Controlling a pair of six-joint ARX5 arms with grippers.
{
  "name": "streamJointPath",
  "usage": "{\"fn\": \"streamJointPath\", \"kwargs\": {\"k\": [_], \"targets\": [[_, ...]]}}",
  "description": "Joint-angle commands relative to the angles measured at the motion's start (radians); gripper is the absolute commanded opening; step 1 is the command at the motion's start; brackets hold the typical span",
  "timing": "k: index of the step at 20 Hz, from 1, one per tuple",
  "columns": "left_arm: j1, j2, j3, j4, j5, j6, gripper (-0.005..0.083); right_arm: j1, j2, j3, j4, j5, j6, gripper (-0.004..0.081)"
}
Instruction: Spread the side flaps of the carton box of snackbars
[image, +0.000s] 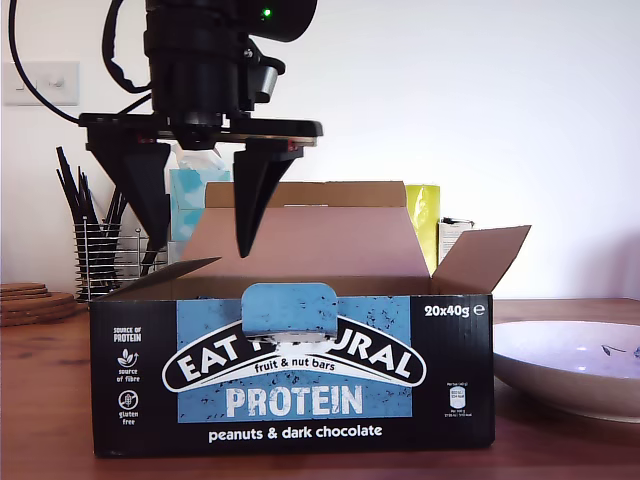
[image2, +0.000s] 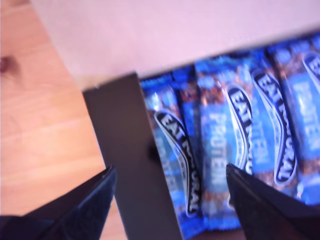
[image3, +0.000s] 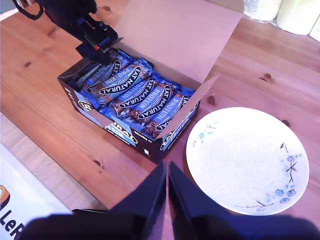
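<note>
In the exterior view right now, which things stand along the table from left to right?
Wooden coasters → wire pen holder → carton box of snackbars, with my first gripper above it → white plate.

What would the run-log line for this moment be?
first gripper: open, above low black cardboard carton end | second gripper: shut, away | right-hand brown trapezoid side flap: spread | white plate: beside carton

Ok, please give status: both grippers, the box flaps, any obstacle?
First gripper open, straddling one side flap. Second gripper shut, clear of carton. Other flap spread. No obstacle.
</note>
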Motion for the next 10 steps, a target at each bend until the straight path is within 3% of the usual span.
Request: {"fn": "streamJointPath", "kwargs": {"k": [1, 10], "targets": [[0.012, 0.035, -0.015, -0.014, -0.026, 0.002, 0.0642, 0.005, 0.0, 0.014, 0.004, -0.003, -0.008, -0.0013], [0.024, 0.097, -0.016, -0.033, -0.025, 0.021, 0.0642, 0.005, -0.001, 0.014, 0.005, -0.003, -0.024, -0.0013]]}}
